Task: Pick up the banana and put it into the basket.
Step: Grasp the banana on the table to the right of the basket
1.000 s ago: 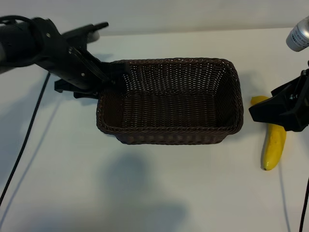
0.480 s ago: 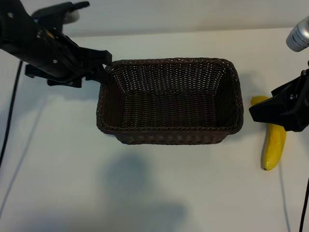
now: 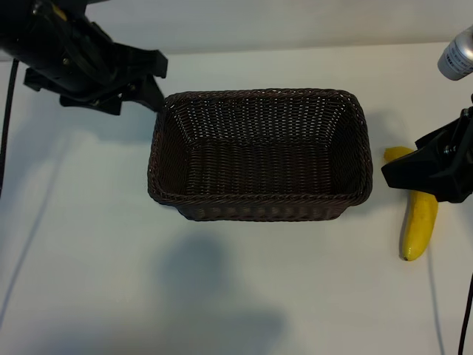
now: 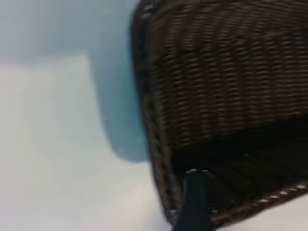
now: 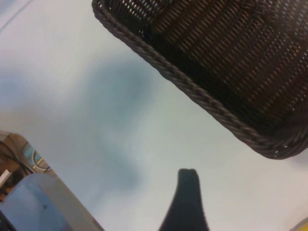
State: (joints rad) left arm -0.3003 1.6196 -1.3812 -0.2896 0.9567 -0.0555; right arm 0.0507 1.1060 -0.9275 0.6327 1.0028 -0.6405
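Observation:
The dark brown wicker basket [image 3: 259, 203] stands mid-table with nothing in it. The yellow banana [image 3: 419, 222] lies on the table to its right, its middle partly hidden under my right gripper [image 3: 399, 168]. That gripper hovers over it, open and holding nothing; one of its fingers [image 5: 186, 202] shows in the right wrist view near the basket's rim [image 5: 211, 108]. My left gripper [image 3: 157, 83] is open just off the basket's far left corner. In the left wrist view one of its fingers [image 4: 195, 202] lies in front of the basket's wall [image 4: 159, 144].
A silver cylinder [image 3: 458, 55] sits at the far right edge. A black cable [image 3: 7, 133] hangs down the left side. The right wrist view shows the table edge with grey-blue equipment [image 5: 38, 202] beyond it. White tabletop [image 3: 222, 296] stretches in front of the basket.
My left arm has drawn back from the basket's far left corner, toward the far left of the table. Basket, banana and right arm have not moved.

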